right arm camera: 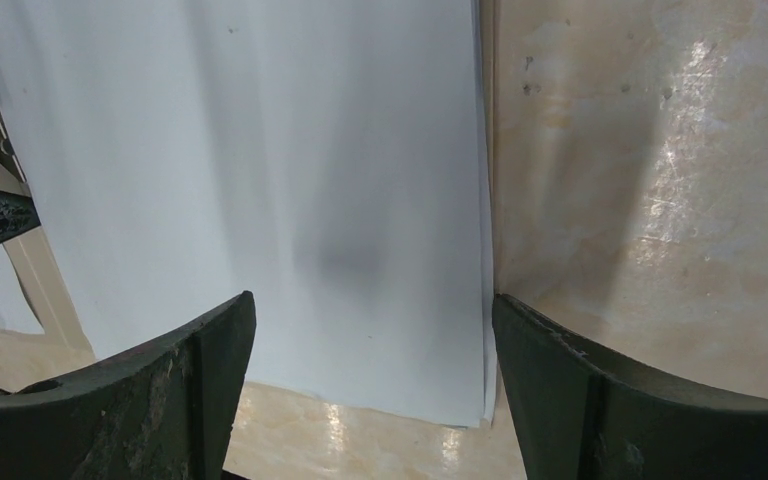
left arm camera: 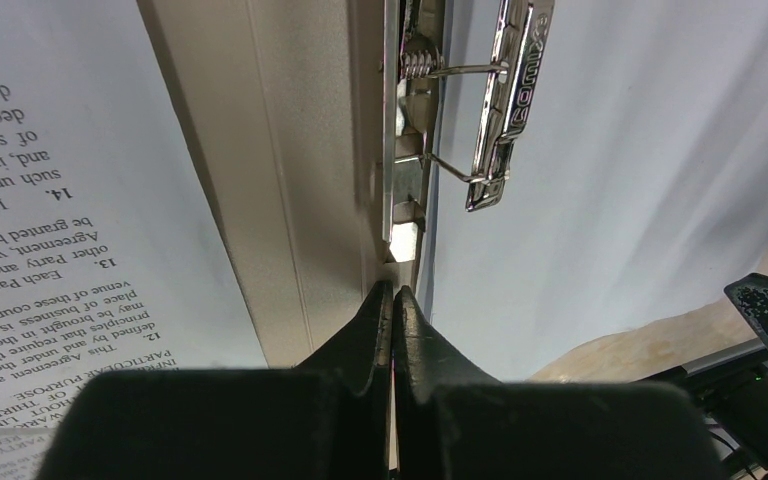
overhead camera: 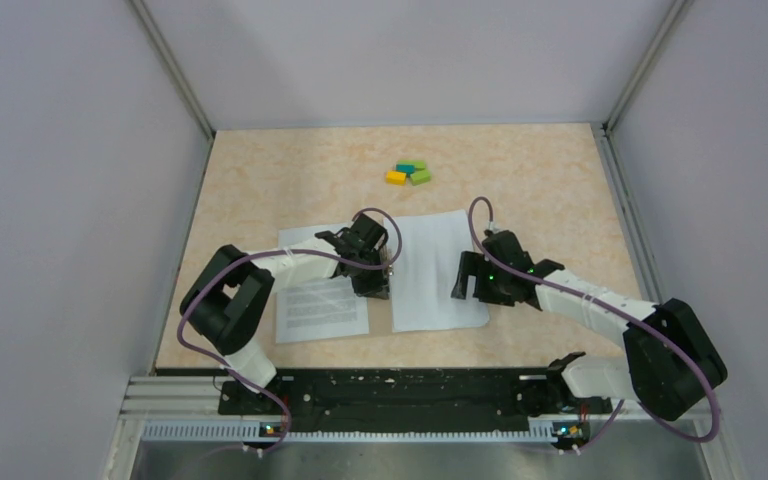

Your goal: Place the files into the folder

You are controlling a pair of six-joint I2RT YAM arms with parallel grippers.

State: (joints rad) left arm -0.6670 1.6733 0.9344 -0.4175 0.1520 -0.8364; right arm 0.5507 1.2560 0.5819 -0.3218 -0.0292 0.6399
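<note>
On the beige table [overhead camera: 260, 170], mid-front, the folder [left arm camera: 290, 150] shows as a tan spine strip. Printed sheet [overhead camera: 315, 305] lies flat left of it, plain white sheet [overhead camera: 435, 270] to its right. Left gripper [left arm camera: 393, 300] jaws pressed fully together at the spine; can't tell if anything thin is pinched. Right gripper [right arm camera: 370, 310] spread wide, holding nothing, straddling the white sheet's right edge. Metal clip [left arm camera: 500, 110] just beside the spine. Coloured blocks [overhead camera: 408, 173] well apart at the back.

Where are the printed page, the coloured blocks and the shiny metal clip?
printed page [overhead camera: 320, 305]: overhead view, on its lines of text.
coloured blocks [overhead camera: 408, 172]: overhead view, centre of the cluster.
metal clip [left arm camera: 508, 100]: left wrist view, on its chrome lever.
</note>
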